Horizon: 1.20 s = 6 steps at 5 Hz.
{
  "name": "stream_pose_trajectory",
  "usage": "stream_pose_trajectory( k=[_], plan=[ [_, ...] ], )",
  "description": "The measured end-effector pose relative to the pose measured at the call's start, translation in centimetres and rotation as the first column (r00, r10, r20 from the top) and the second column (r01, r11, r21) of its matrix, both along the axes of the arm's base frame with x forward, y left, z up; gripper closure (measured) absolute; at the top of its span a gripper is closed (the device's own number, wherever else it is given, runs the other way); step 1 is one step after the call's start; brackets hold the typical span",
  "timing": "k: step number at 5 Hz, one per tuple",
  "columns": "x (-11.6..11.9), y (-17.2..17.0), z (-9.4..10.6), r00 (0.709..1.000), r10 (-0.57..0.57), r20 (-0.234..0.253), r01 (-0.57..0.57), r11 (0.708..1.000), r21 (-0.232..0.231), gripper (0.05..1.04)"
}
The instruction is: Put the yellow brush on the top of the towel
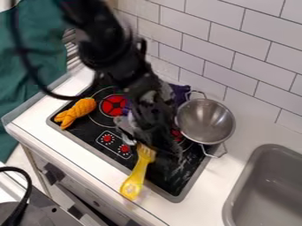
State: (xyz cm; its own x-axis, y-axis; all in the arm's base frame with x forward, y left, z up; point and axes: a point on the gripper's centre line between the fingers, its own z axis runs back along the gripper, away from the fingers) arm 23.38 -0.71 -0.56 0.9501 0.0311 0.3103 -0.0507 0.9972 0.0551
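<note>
From here I have the hand (149, 137) over the black stovetop (107, 122), right by the bristle end of the yellow brush (139, 170); I can't tell how far open it is or whether it grips anything. The brush slants across the stove's front rim, its handle end over the white tabletop (85, 154), and the purple towel (180, 93) sits partly hidden behind my arm.

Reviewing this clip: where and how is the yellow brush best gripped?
Probably by the slim middle of the yellow brush, from straight above, closing across its width. It lies slanting over the near edge of the stove, its rounded handle end towards the counter. That middle is narrower than the bristled head or the handle end, so it should suit a pinch.
</note>
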Motion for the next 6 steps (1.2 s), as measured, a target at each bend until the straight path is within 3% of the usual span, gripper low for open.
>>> stream_pose_trajectory(
  k=[1, 2, 3, 4, 5, 6],
  plan=[
    [2.5, -0.6, 1.5, 0.997, -0.065, 0.043, 0.065, 0.998, -0.005, 0.332],
    [6.6, -1.2, 2.5, 0.996, -0.083, 0.028, 0.083, 0.997, -0.009, 0.332],
    [10.1, -1.3, 2.7, 0.996, -0.075, -0.049, 0.075, 0.997, 0.002, 0.332],
    [11.5, 0.1, 3.3, 0.991, -0.001, -0.137, 0.005, 1.0, 0.024, 0.332],
    [11.2, 2.6, 3.7, 0.98, 0.086, -0.178, -0.083, 0.996, 0.025, 0.332],
    [11.1, 5.2, 3.8, 0.973, 0.148, -0.175, -0.148, 0.989, 0.014, 0.332]
  ],
)
